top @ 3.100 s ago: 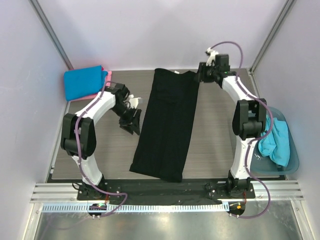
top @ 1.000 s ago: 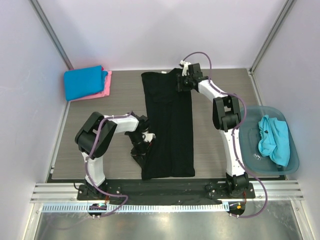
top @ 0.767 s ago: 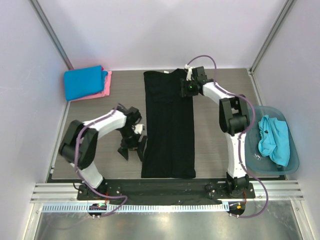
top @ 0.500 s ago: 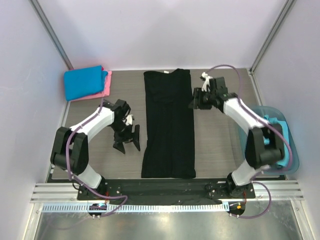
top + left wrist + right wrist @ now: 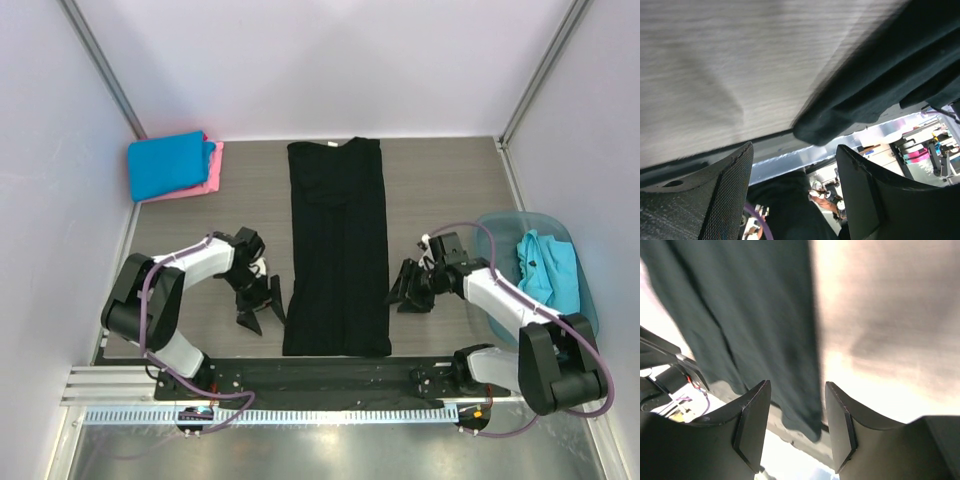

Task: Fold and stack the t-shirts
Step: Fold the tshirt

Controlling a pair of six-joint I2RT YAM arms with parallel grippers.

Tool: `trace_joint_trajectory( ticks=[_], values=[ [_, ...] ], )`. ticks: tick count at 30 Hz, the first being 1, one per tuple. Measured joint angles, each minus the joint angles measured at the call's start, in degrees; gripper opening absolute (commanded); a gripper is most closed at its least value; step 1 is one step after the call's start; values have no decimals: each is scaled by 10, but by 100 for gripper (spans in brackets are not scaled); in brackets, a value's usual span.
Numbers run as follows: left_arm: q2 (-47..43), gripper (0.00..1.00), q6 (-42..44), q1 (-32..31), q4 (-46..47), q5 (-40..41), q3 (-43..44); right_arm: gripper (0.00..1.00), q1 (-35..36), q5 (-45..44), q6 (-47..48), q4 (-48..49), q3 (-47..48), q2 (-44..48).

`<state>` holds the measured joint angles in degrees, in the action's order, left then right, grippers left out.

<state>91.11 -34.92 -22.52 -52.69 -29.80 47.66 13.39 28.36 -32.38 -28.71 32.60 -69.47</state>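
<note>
While the soft black t-shirt (image 5: 336, 250) lies as a long strip, left claw (image 5: 259, 302) and right claw (image 5: 404, 290) gape empty.

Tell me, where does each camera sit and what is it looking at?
Top external: high behind the arms, looking down on the table, the black t-shirt, both arms, the left gripper and the right gripper.
Left wrist: on the left arm, low, looking along the table at the shirt's corner; its own open fingers show.
Right wrist: on the right arm, looking at the shirt's edge; its own open fingers show.
Shared: all three see the black t-shirt.
</note>
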Motion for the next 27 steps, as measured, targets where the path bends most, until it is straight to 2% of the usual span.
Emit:
trace_joint_trajectory(
  ticks=[7, 14, 17, 24, 27],
  values=[
    [-5, 67, -52, -34, 78, -5, -51, 51, 28, -18, -21, -65, -30, 14],
    [-5, 63, -96, -49, 106, -23, -71, 50, 84, -21, -51, -70, -42, -2],
    [-5, 59, -114, -62, 124, -29, -75, 49, 98, -18, -62, -70, -50, -4],
    [8, 43, -140, -87, 155, -42, -77, 49, 124, 7, -89, -40, -55, -22],
    [17, 41, -145, -89, 159, -48, -77, 49, 127, 17, -97, -28, -58, -26]
  ],
)
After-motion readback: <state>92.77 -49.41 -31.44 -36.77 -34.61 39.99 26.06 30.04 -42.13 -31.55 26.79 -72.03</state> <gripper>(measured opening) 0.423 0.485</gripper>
